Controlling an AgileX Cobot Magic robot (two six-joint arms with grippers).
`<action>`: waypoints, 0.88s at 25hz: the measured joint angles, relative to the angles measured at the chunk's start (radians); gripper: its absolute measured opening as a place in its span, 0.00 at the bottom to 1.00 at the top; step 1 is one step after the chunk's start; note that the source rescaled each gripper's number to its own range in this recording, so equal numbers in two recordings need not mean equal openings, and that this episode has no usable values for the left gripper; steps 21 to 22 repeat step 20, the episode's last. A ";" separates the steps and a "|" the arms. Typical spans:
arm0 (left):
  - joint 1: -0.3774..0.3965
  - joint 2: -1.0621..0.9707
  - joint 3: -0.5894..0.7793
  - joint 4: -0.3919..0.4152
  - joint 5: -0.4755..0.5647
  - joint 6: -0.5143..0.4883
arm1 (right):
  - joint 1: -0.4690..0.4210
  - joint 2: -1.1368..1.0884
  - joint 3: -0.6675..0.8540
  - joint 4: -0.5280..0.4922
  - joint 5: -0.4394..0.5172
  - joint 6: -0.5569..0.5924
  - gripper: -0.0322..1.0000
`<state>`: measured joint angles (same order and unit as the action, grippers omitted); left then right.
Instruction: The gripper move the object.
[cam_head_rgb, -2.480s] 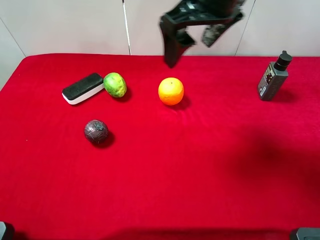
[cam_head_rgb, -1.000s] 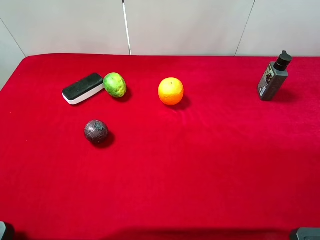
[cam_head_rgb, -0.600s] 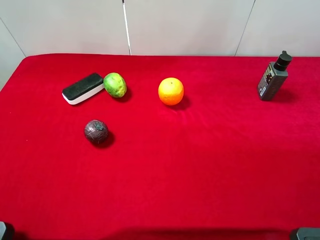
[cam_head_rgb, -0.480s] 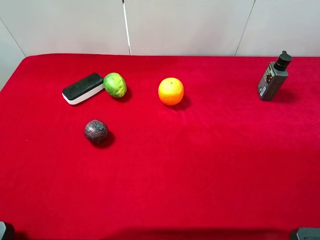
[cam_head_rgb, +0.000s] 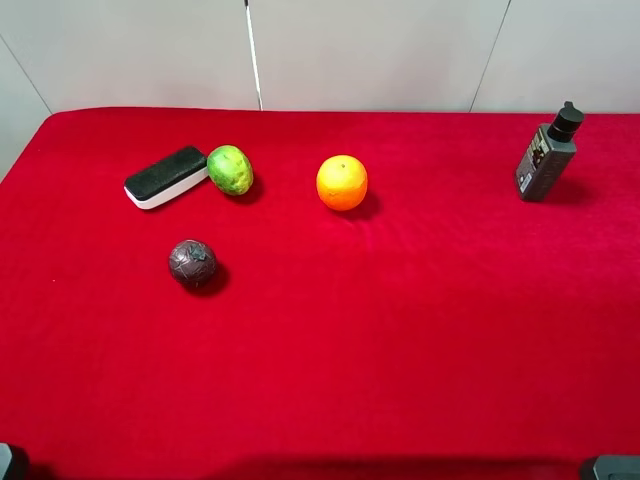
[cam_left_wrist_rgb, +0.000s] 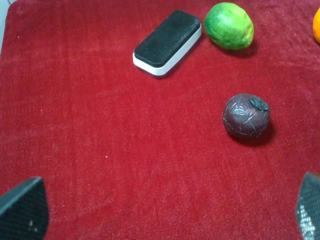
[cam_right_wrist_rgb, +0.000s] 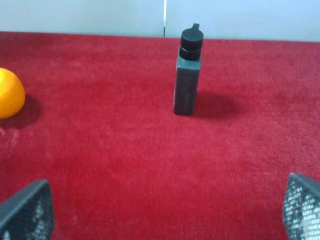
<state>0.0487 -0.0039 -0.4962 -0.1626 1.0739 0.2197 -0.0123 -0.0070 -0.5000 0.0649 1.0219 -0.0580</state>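
Note:
The green fruit (cam_head_rgb: 230, 169) lies on the red cloth at the back left, touching the end of a black and white eraser (cam_head_rgb: 166, 176). It also shows in the left wrist view (cam_left_wrist_rgb: 228, 26). My left gripper (cam_left_wrist_rgb: 165, 215) is open and empty, well short of the fruit, with only its fingertips (cam_left_wrist_rgb: 22, 210) showing. My right gripper (cam_right_wrist_rgb: 160, 212) is open and empty, facing the bottle, with only its fingertips (cam_right_wrist_rgb: 27, 210) showing. In the high view only dark bits show at the bottom corners.
An orange (cam_head_rgb: 342, 182) sits at the back centre. A dark purplish ball (cam_head_rgb: 192, 263) lies in front of the eraser. A grey bottle (cam_head_rgb: 546, 155) stands at the back right. The red cloth (cam_head_rgb: 400, 330) ends at a white wall behind.
A black arm that hung over the back of the table above the orange 2.5 s ago has left the high view. No object has moved.

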 joint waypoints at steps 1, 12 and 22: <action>0.000 0.000 0.000 0.000 0.000 0.000 | 0.000 0.000 0.000 0.000 0.000 0.000 0.99; 0.000 0.000 0.000 0.000 0.000 0.000 | 0.000 0.000 0.000 0.000 -0.001 0.000 0.99; 0.000 0.000 0.000 0.000 0.000 0.000 | 0.000 0.000 0.000 0.000 -0.002 0.000 0.99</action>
